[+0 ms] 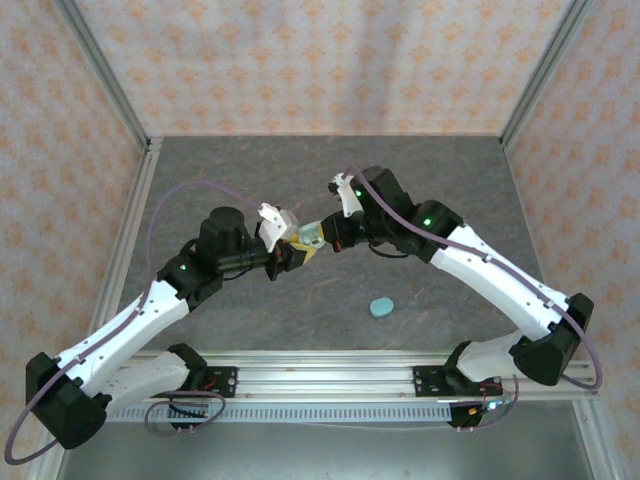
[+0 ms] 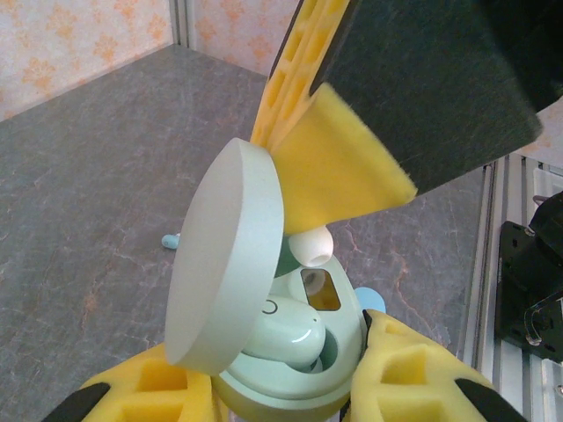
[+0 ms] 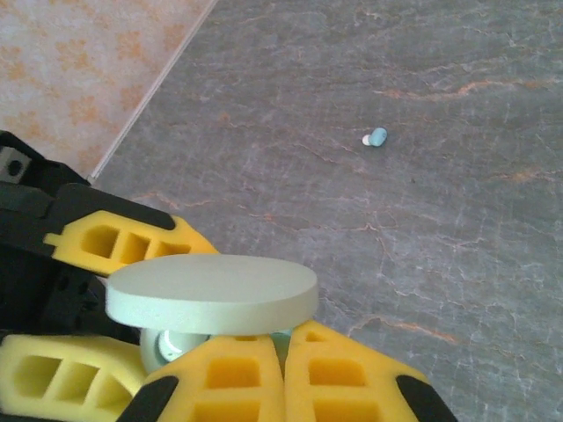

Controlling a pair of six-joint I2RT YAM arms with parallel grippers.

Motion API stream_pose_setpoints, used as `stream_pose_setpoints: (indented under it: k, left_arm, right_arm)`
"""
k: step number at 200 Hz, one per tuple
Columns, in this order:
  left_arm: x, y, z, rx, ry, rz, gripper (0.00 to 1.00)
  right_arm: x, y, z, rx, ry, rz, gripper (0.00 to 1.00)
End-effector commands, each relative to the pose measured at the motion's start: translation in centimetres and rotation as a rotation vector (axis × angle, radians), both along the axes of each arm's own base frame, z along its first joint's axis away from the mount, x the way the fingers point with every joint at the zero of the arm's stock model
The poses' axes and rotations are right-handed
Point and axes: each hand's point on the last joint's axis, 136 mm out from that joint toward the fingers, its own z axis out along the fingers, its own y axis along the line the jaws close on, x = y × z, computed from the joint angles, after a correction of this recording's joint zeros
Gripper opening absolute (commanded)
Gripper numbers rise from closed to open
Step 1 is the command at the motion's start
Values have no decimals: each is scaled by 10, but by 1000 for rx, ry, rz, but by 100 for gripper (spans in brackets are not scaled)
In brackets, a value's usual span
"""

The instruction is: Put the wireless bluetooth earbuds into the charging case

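My left gripper [image 2: 281,391] is shut on a mint-green charging case [image 2: 290,369], whose round lid [image 2: 227,255] stands open. One green earbud [image 2: 286,338] sits in its socket in the case. My right gripper [image 3: 283,369] comes from above with its yellow fingers [image 2: 339,167] pressed together on a second earbud [image 2: 310,244]. That bud's white tip hangs just over the empty socket [image 2: 321,292]. In the top view both grippers meet over the middle of the table [image 1: 305,245]. A loose bluish earbud [image 3: 376,136] lies on the table.
A closed light-blue oval case [image 1: 382,306] lies on the grey table in front of the grippers. The same loose bud [image 2: 170,239] shows beyond the lid in the left wrist view. Patterned walls with metal frame posts [image 1: 130,110] enclose the table.
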Motion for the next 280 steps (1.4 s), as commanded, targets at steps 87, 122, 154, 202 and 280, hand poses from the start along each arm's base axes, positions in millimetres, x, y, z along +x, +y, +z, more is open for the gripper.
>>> stream_pose_setpoints:
  k: [87, 122, 154, 202, 280]
  left_arm:
    - [-1, -4, 11, -38, -27, -26, 0]
    - [0, -5, 10, -36, -25, -26, 0]
    - [1, -5, 11, -33, -28, -26, 0]
    - [2, -5, 10, -31, -26, -23, 0]
    - [2, -6, 9, -28, -22, -23, 0]
  right_arm:
    - [7, -4, -1, -129, -75, 22, 7]
    - [6, 0, -1, -138, -80, 39, 7]
    - [6, -1, -6, -174, -87, 46, 7]
    - [2, 2, -9, -207, -84, 66, 10]
    - [-6, 13, -6, -146, -42, 99, 13]
